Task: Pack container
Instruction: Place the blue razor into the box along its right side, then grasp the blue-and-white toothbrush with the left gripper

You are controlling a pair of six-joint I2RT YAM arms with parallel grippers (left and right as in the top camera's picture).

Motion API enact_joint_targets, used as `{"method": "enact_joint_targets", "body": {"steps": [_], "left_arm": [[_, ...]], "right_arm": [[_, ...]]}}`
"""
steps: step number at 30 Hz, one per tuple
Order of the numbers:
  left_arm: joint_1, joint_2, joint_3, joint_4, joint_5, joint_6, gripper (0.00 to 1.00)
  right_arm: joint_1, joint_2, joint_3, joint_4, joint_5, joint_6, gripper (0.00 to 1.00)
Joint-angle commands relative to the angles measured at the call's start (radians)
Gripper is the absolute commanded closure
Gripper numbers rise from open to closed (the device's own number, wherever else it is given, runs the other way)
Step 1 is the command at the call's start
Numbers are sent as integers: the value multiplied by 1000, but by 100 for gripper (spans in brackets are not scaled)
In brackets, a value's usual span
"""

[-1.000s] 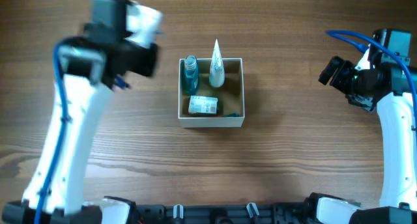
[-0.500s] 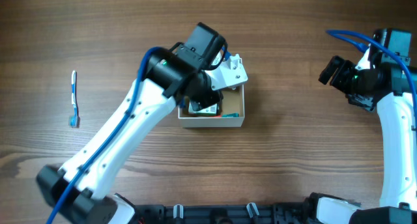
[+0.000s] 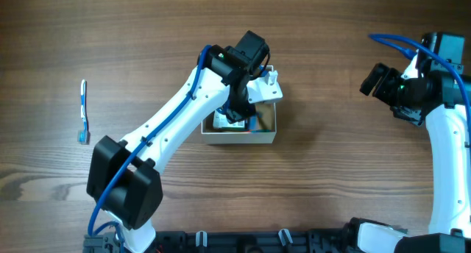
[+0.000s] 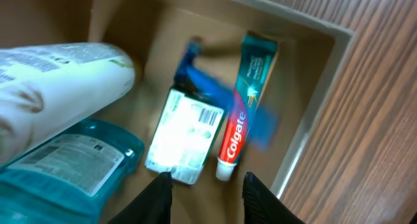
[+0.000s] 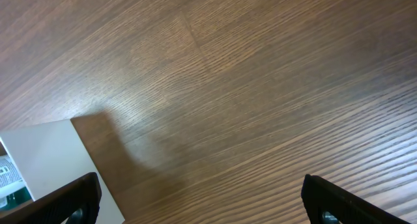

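The container point(image 3: 239, 137) is a square white-walled box with a tan inside at the table's centre. My left gripper point(image 3: 241, 112) hangs over it, open and empty. In the left wrist view my open fingers point(image 4: 208, 188) hover above the container's floor, near its white wall point(image 4: 328, 77). Inside lie a Colgate toothpaste tube point(image 4: 236, 129), a white labelled packet point(image 4: 186, 136), a teal bottle point(image 4: 65, 168), a white tube point(image 4: 58, 81) and a blurred blue thing point(image 4: 194, 77). My right gripper point(image 3: 375, 80) is open and empty, far right of the container.
A blue-and-white toothbrush point(image 3: 83, 109) lies on the wooden table at the far left. The right wrist view shows bare wood and a white corner of the container point(image 5: 39, 159) at lower left between my wide-open fingers point(image 5: 208, 201).
My left arm swung from the far left of the table to over the container and reached down into it. The toothbrush came into view. The right arm has not moved.
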Motion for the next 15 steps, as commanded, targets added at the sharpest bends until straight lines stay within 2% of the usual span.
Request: {"method": "enact_joint_targets", "body": {"steps": [1,3,7,10,11,12,15], "left_arm": [[8,-78,11,-4,-136,-79,58],[8,-140,21,-19,-167,-117,51],[55,-294,21,-50,-233,-205,26],[185,-357,21,-70,-230,-300,14],[267,-368,20,-76,-230,-354,0],[358,-369,19,-79,-226,-405,0],[566,-351,5,-64,-165,-447,0]], "right_arm": [[-1,3,-8,0,12,-13,0],[-1,3,-8,3,26,-13,0],[-1,3,-8,4,37,-13,0],[-1,3,-8,7,37,-13,0],[-1,3,-8,7,37,-13,0],[-1,3,-8,7,37,-14,0],[-1,3,-8,7,37,-31,0]]}}
